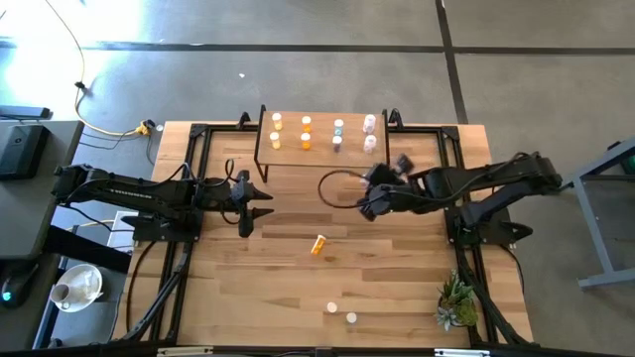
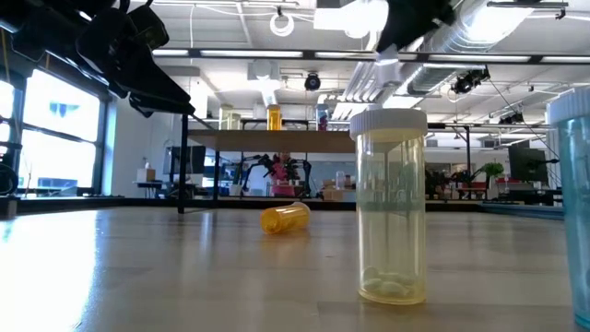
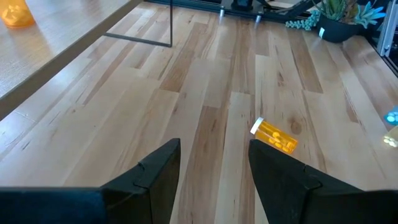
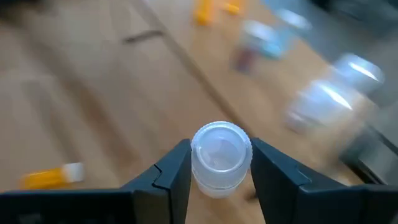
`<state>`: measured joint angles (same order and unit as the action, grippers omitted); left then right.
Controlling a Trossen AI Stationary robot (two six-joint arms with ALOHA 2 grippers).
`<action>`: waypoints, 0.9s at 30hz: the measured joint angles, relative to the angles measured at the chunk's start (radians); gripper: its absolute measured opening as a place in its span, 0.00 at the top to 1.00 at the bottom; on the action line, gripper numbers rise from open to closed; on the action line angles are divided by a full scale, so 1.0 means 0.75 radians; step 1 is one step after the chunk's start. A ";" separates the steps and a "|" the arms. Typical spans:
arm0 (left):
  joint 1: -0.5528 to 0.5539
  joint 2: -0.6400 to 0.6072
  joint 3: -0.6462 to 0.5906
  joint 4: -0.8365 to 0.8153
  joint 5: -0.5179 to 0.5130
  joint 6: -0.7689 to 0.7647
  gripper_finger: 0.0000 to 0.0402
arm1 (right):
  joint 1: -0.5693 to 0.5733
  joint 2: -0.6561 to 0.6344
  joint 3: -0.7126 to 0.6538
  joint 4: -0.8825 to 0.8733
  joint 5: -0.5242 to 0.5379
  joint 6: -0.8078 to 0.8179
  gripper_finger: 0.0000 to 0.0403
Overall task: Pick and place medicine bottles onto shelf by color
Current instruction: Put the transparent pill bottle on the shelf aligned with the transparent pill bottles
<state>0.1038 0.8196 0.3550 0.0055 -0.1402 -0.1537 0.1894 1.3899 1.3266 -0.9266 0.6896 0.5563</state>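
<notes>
A clear bottle point(image 4: 221, 158) with a white cap sits pinched between the two fingers of the right claw point(image 4: 221, 171), cap toward the wrist camera. From above, this claw point(image 1: 372, 198) hangs over the middle of the counter point(image 1: 397, 278), just in front of the shelf point(image 1: 319, 154).

The shelf stands at the far edge of the counter. On its board are orange bottles point(image 1: 277, 124) at the left, bluish ones point(image 1: 338, 128) further right, and pale pink ones point(image 1: 370, 123) at the right end.

An orange bottle point(image 1: 318, 244) lies on its side on the bare wood near the counter's centre, well apart from both arms; the left wrist camera shows it point(image 3: 274, 135) with its white cap facing the shelf side. Two more bottles point(image 1: 341, 313) stand upright near the front edge, one of them a yellowish bottle point(image 2: 392, 207) with pills at its bottom.

The left claw point(image 1: 246, 203) hovers over the counter's left half, fingers spread and holding nothing point(image 3: 211, 180). A small potted plant point(image 1: 456, 302) sits at the front right corner.
</notes>
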 joint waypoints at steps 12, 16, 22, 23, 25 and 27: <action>0.000 0.000 0.000 -0.001 -0.001 -0.035 0.55 | -0.032 -0.017 0.000 0.561 -0.307 -0.803 0.67; 0.000 0.000 0.000 -0.001 -0.001 -0.036 0.55 | -0.093 -0.019 -0.002 0.454 -0.347 -0.766 0.67; 0.000 0.000 0.000 -0.001 -0.004 -0.036 0.55 | -0.155 -0.063 -0.241 0.661 -0.501 -0.706 0.67; 0.000 0.000 0.000 -0.001 -0.004 -0.036 0.55 | -0.158 -0.079 -0.277 0.693 -0.502 -0.688 0.67; 0.000 0.000 0.000 0.000 -0.004 -0.035 0.55 | -0.166 -0.110 -0.336 0.724 -0.502 -0.656 0.67; 0.000 0.001 0.000 0.000 -0.004 -0.036 0.55 | -0.176 -0.140 -0.391 0.746 -0.501 -0.621 0.67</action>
<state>0.1040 0.8200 0.3550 0.0056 -0.1429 -0.1806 0.0571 1.2848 1.0334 -0.3673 0.3142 0.0905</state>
